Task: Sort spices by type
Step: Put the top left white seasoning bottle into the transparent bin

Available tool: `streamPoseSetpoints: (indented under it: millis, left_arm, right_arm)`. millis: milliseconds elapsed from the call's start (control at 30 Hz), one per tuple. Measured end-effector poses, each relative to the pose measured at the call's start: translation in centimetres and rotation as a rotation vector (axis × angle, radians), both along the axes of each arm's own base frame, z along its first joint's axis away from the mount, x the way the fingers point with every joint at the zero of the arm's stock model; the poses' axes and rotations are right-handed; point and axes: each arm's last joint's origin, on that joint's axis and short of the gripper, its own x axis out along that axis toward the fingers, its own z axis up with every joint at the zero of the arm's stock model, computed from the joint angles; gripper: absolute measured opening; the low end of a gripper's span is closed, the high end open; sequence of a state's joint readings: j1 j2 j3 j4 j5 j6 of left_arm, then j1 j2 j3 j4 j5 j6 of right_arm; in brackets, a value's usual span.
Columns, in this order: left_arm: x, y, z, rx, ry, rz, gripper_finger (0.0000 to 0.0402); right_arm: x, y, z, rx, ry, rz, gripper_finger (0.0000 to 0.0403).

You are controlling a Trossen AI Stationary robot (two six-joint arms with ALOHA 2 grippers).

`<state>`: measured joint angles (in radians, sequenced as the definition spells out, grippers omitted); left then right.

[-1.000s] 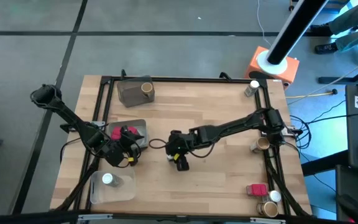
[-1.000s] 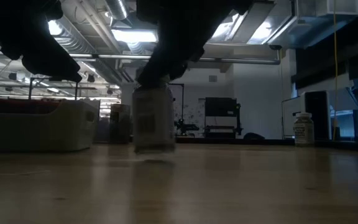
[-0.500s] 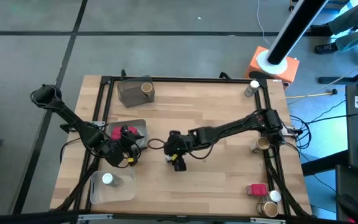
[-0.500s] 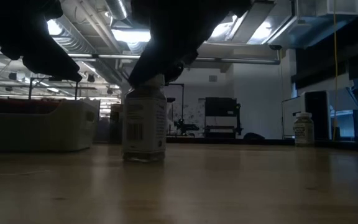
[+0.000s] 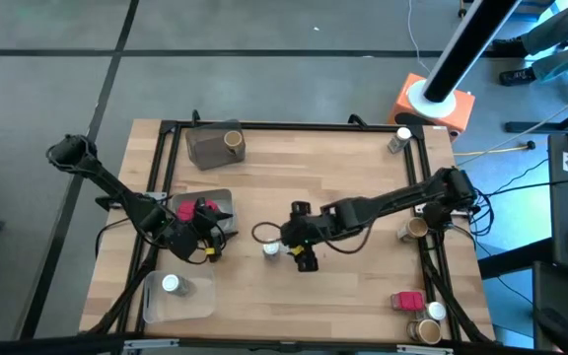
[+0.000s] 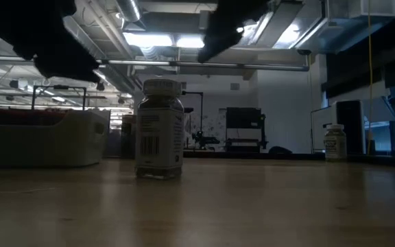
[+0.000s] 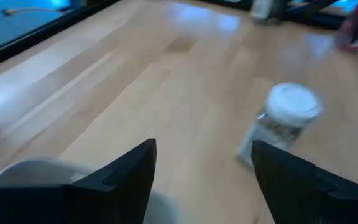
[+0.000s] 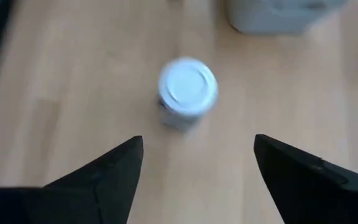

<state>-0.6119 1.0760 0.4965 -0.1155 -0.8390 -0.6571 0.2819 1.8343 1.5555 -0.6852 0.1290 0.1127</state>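
Standing upright on wood table (image 5: 363, 168): round white-capped jar (image 5: 272, 248); right pincer (image 5: 299, 258) beside, released.

A pale wooden-plank table (image 5: 343, 163) framed by a black metal rail fills the scene. Three trays sit beyond the left gripper: a grey one (image 5: 207, 149) at the far corner, another (image 5: 219, 203) alongside (partly hidden), and a clear plastic one (image 5: 193, 301) nearer. An orange box (image 5: 438, 106) stands off-table.
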Motion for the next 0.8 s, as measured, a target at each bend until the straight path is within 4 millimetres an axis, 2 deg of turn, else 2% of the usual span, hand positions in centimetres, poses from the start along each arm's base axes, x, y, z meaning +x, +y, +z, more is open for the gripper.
streamPoseSetpoints:
  millis: [133,367,600,800]
  left_arm:
    - [1.1,0.3,0.7,-0.044,-0.030,-0.090,0.0283]
    - [2.8,0.9,1.4,-0.082,-0.099,-0.206,0.0330]
    - [6.5,0.0,1.3,0.004,-0.034,-0.311,0.0328]
    - [9.8,-0.5,0.8,0.068,0.034,-0.372,0.0327]
  right_arm:
    - [-1.0,1.1,-1.2,-0.104,0.032,-0.067,0.0307]
    - [-2.9,1.2,-5.8,-0.126,0.131,-0.166,0.0308]
    - [-4.6,0.4,-9.8,-0.141,0.171,-0.280,0.0308]
    - [-5.7,0.0,-11.7,-0.128,0.197,-0.336,0.0308]
